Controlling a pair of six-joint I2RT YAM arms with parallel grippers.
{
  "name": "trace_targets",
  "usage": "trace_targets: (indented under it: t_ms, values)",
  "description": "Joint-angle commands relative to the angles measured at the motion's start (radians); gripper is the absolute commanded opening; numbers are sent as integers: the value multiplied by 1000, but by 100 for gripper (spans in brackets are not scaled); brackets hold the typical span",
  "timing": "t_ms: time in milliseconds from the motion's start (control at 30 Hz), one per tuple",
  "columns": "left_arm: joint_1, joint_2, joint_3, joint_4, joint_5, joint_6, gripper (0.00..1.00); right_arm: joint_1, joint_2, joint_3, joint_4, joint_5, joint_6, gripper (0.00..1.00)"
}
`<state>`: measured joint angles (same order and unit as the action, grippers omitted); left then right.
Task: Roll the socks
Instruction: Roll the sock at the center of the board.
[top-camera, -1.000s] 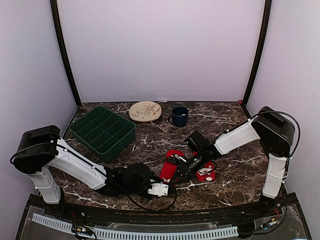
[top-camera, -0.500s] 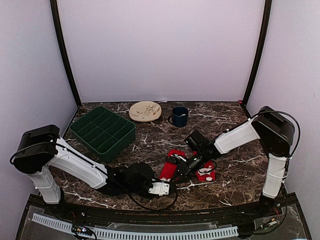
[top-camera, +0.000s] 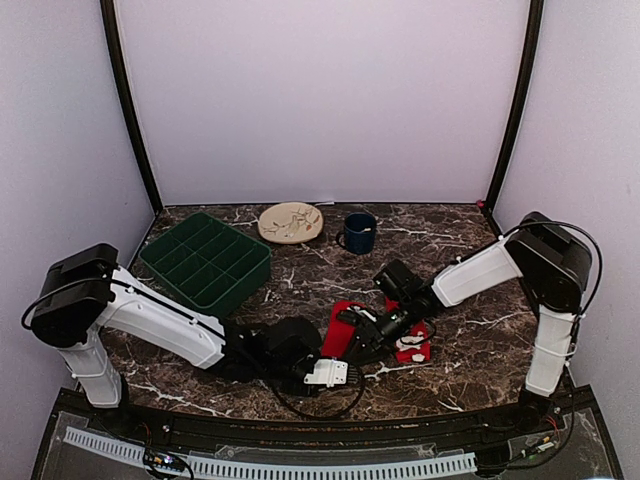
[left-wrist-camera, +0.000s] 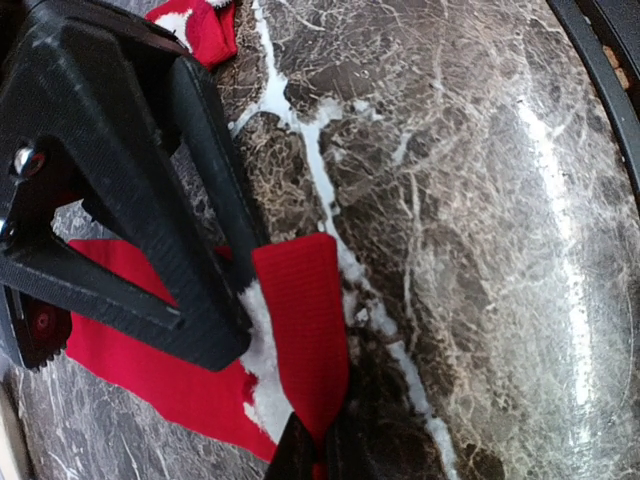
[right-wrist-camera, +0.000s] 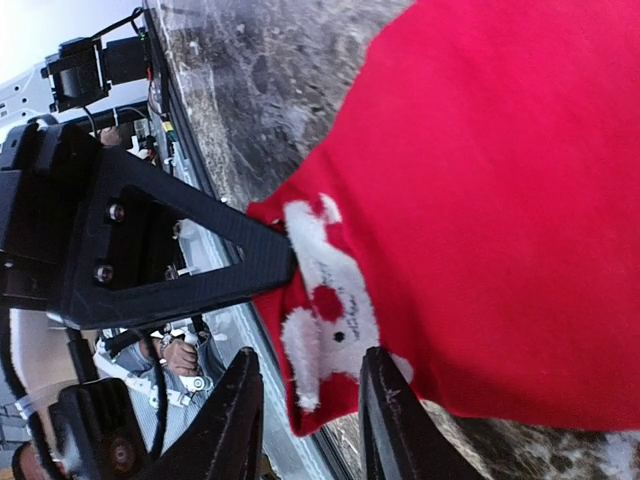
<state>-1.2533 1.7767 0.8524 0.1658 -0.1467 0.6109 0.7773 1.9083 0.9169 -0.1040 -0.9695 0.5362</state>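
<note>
One red sock (top-camera: 342, 318) lies at the table's front middle. In the left wrist view (left-wrist-camera: 305, 330) its edge is folded up, with white fuzz on the inside. My left gripper (top-camera: 335, 352) is shut on that folded edge (left-wrist-camera: 318, 445). My right gripper (top-camera: 358, 332) is open, and its fingers (right-wrist-camera: 392, 420) straddle the sock's white patterned end (right-wrist-camera: 325, 320) without closing on it. The left gripper's black finger (right-wrist-camera: 180, 255) meets the same end of the sock. The second red sock (top-camera: 412, 347) lies just right of the grippers and also shows in the left wrist view (left-wrist-camera: 205, 25).
A green divided tray (top-camera: 205, 262) stands at the left. A cream plate (top-camera: 290, 222) and a dark blue mug (top-camera: 359, 232) stand at the back. The table's black front rim (left-wrist-camera: 600, 70) runs close by the left gripper.
My left arm has barely moved, its gripper still at the sock's near edge. The right gripper has barely moved.
</note>
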Motion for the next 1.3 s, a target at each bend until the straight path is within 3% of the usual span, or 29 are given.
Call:
trace_targets:
  t_ms: [0,500,1033,1267]
  values:
    - [30,6,60,-150,109,-74,0,-21,-52,-35,24,45,2,32]
    - [152,108,290,-489,423,-152,0,-58,-195,-163,156,225,71,34]
    - [305,273,553,-820,853,-229,0,-61,-505,-360,236,596,103,35]
    - [344,326,613,-892,983,-243,0,9,-627,-406,207,750,51,35]
